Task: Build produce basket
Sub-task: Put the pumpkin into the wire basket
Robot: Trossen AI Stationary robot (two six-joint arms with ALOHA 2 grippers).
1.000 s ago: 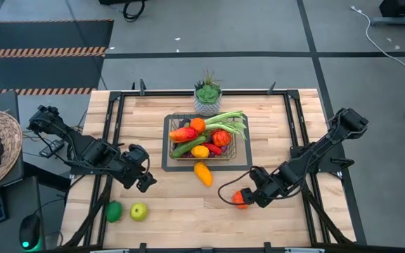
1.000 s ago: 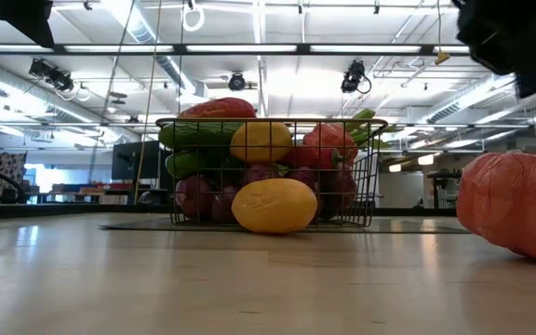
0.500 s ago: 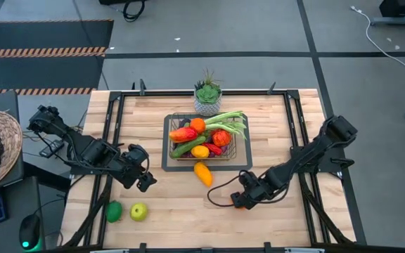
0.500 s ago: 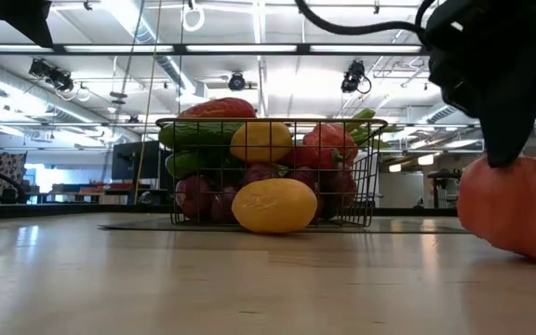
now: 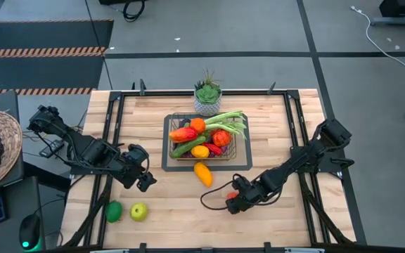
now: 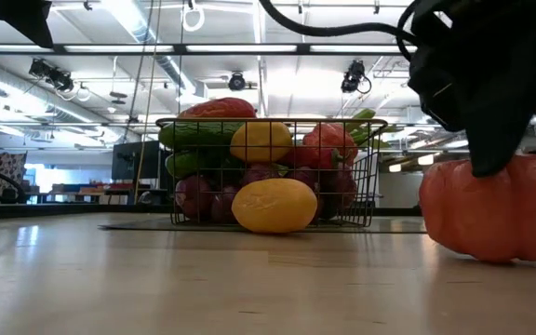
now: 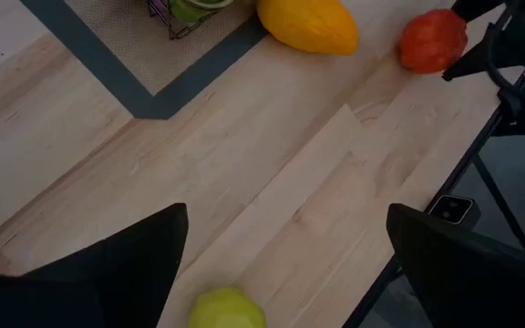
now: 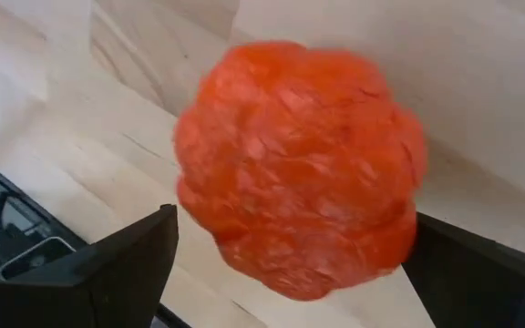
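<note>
Risk, principal: the lumpy orange-red fruit [image 8: 299,169] sat between the wide-spread fingers of the right gripper [image 5: 232,202] on the near right of the table [image 5: 294,126], ungripped; judged likely to roll or be nudged away if one finger met its rounded flank before the other, since the body was squat, ribbed and only lightly seated on smooth wood.

Risk, secondary: the basket [image 5: 238,135] was heaped above its rim; a further piece dropped on top could slide off or dislodge the leek [image 5: 228,120].

Left gripper [image 5: 145,183]: jaws wide apart, holding nothing, hovering near left, well apart from the basket.

Basket: dark wire, open grid sides, rectangular, on a grey mat [image 5: 167,165] at table centre, far of both grippers.

Produce outside it: yellow oval fruit [image 5: 202,173], glossy, just beside the near wall of the basket; green apple [image 5: 138,211] and dark green fruit [image 5: 113,211] at the near left edge.

Table: pale planked wood, matte, visible grain.

Succulent pot [image 5: 207,102]: patterned, round, just beyond the basket.
</note>
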